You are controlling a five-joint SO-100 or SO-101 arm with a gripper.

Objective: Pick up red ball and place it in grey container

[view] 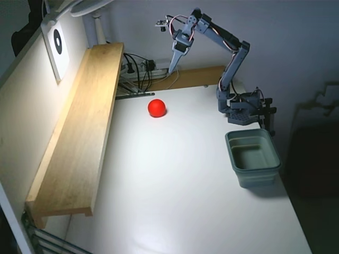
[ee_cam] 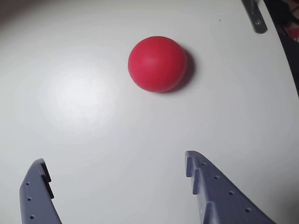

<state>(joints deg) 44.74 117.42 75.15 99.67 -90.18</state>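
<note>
red ball (ee_cam: 158, 64) on table, ahead of pincer (ee_cam: 117, 172), untouched; jaws spread wide apart

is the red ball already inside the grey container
No, in the fixed view the red ball sits on the white table, well apart from the grey container, which looks empty.

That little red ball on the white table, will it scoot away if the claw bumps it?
Probably. The small smooth red ball is a plain sphere lying free on the flat white table, so a nudge would likely roll it. Its surface looks smooth, perhaps slippery. The open claw looks wide enough to straddle it.
</note>
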